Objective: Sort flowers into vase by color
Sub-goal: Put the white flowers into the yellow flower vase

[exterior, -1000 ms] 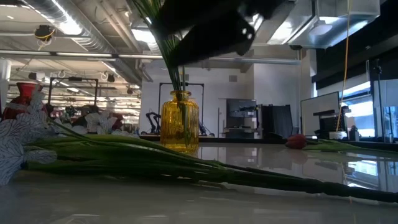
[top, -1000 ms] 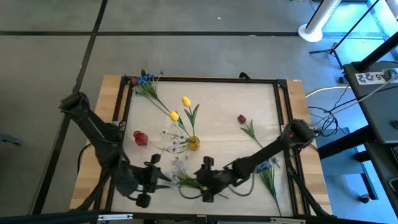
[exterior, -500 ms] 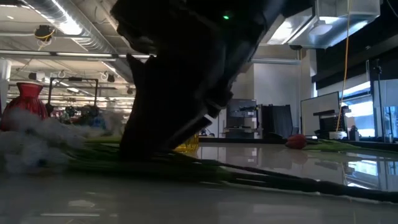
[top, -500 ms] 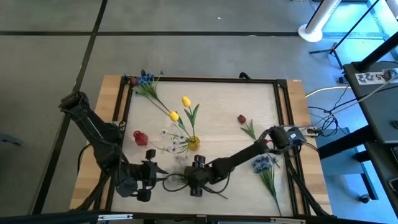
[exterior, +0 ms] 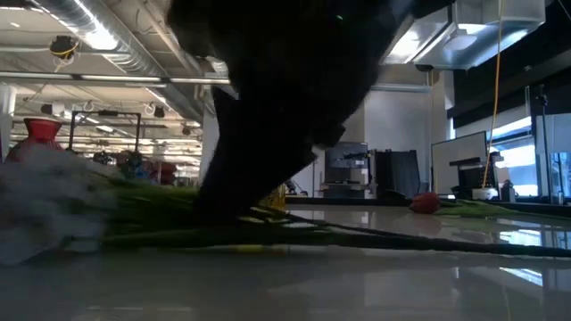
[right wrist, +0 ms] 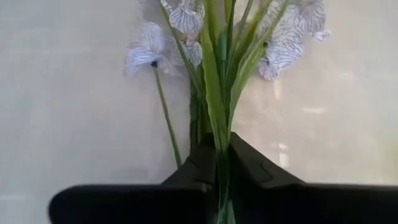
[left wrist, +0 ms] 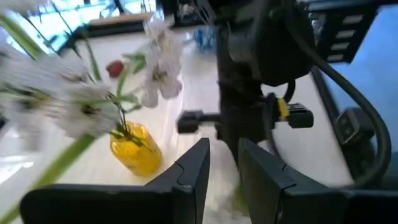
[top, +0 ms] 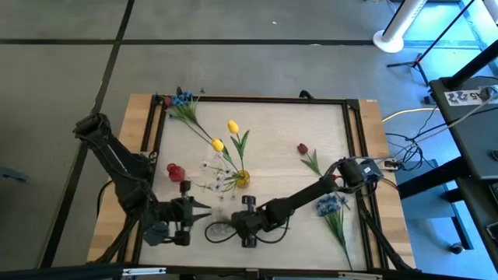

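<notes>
A white sprig [top: 220, 230] lies near the table's near edge, its blooms [right wrist: 180, 18] spread ahead of my right gripper [right wrist: 222, 158], which is shut on its green stems. In the high view that gripper [top: 240, 227] is just right of the blooms. My left gripper [top: 198, 208] hovers a little left and farther back, its fingers [left wrist: 202, 165] a narrow gap apart with nothing seen between them. The yellow vase [top: 243, 179] holds yellow tulips [top: 232, 126] and more white sprigs [top: 212, 173]. My right gripper pinches the bundle of green stems [right wrist: 219, 146] between its two fingers, just below the blooms. The fingers come down from above and close across the stems. The stems' free ends [exterior: 401, 241] trail low along the table.
A red vase [top: 175, 172] stands at the left. Blue flowers [top: 183, 99] lie at the far left corner, another blue bunch [top: 331, 204] at the right, and a dark red bud [top: 302, 148] lies right of centre. A black frame [top: 257, 99] edges the table.
My right gripper has come down onto the white sprig's stems and shut on them. My left gripper has drawn back toward the far edge, away from the sprig. The sprig's blooms have shifted on the table.
</notes>
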